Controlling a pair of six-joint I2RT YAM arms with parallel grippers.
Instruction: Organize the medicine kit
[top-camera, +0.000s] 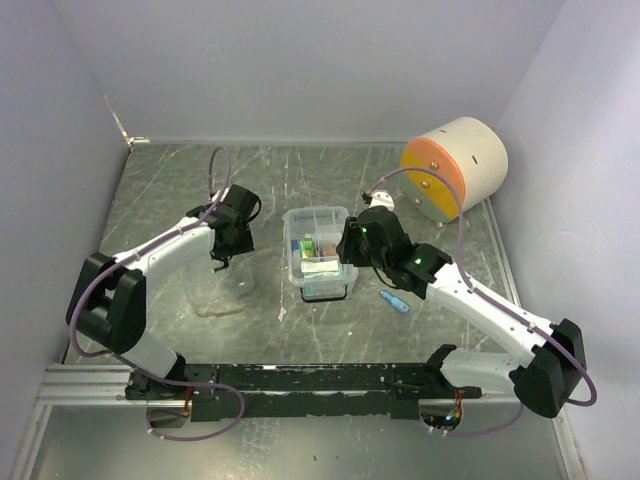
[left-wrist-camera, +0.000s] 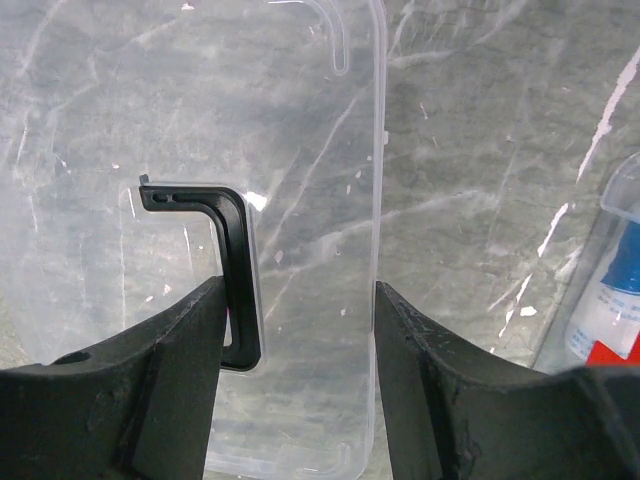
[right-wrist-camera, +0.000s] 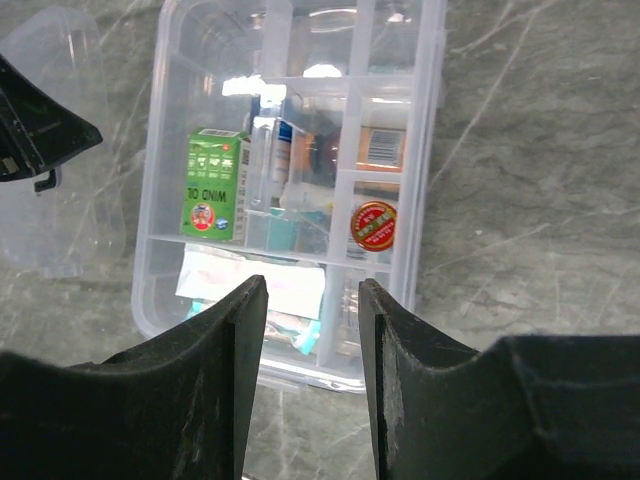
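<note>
The medicine kit is a clear box standing open mid-table, with a divided tray holding a green carton, a red round tin and white packets. Its clear lid is held up off the table to the left. The lid's black handle shows in the left wrist view. My left gripper grips the lid, its fingers straddling the strip between the handle and the lid's right edge. My right gripper is open and empty just above the box's near edge.
A large cream cylinder with an orange face lies at the back right by the wall. A small blue item lies on the table right of the box, under the right arm. White walls enclose the table on three sides.
</note>
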